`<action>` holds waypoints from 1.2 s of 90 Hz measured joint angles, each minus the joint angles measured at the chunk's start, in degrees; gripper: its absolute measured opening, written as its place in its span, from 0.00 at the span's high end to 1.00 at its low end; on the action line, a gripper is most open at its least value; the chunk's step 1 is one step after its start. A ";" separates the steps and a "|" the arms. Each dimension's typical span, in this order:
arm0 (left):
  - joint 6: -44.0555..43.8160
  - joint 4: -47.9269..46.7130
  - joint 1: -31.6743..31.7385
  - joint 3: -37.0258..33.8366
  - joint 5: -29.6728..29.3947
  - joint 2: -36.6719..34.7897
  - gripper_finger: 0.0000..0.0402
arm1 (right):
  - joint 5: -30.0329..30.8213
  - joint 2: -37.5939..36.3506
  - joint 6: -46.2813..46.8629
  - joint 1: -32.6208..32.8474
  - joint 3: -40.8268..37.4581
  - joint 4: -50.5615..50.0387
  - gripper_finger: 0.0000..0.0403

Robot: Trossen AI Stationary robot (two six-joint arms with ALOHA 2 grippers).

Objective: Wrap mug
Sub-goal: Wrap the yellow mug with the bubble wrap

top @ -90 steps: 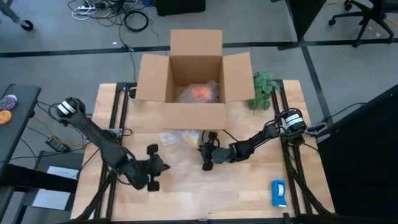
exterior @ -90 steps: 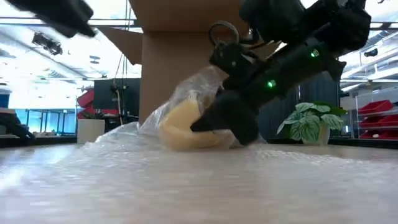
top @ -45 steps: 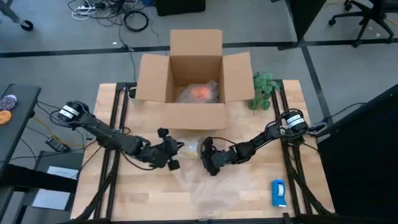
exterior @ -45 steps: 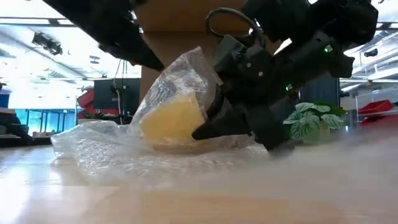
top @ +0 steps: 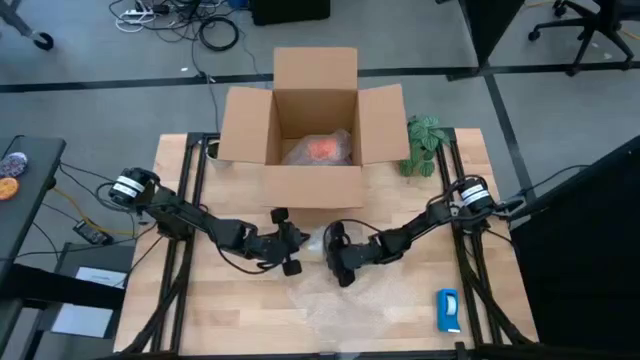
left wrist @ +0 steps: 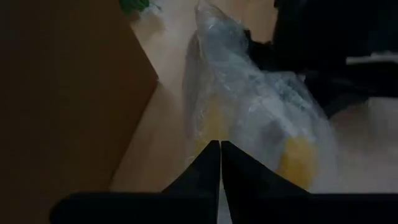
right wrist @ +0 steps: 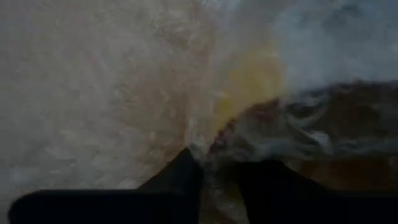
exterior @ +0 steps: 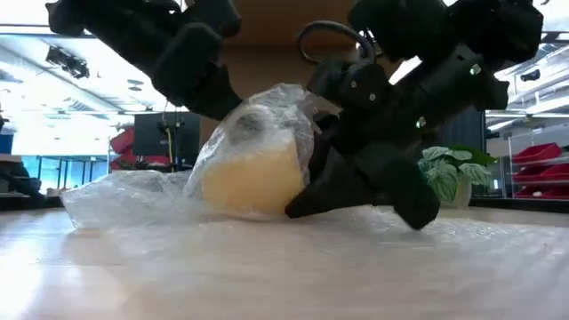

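1. Bubble wrap lies spread on the near middle of the table, and its far edge is bunched up around the rounded yellow mug.
2. That bundle sits on the table just near of the box, between the two claws.
3. Left gripper is at the bundle's left side, up against the wrap. Its fingers are pressed together with their tips at the film; I cannot tell whether any film is pinched between them.
4. Right gripper is low at the bundle's right side, touching it. Its fingers are clamped on a fold of the wrap.
5. Another item, orange, is inside the open box at the far middle of the table, well apart from both claws. It lies under clear wrap of its own, so its shape is hard to tell.
6. A small plant stands just right of the box.
7. A flat blue-and-white object lies at the near right corner.
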 joint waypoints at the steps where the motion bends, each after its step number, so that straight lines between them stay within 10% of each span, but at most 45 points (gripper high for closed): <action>1: 0.00 -0.02 0.00 -0.01 0.11 0.00 1.00 | -0.30 -0.28 0.71 0.04 0.00 -0.40 0.78; 34: -0.04 -0.40 -1.10 -0.04 0.35 0.04 1.00 | -16.57 -12.31 32.37 0.32 0.00 -18.17 0.67; 68: 1.76 0.04 -2.25 0.54 0.00 0.04 1.00 | 9.05 -26.89 35.80 -0.82 -1.05 -43.56 0.81; 108: 6.22 0.01 -3.87 4.81 1.18 0.02 1.00 | 2.25 -13.32 31.53 -0.99 -1.92 -20.63 0.99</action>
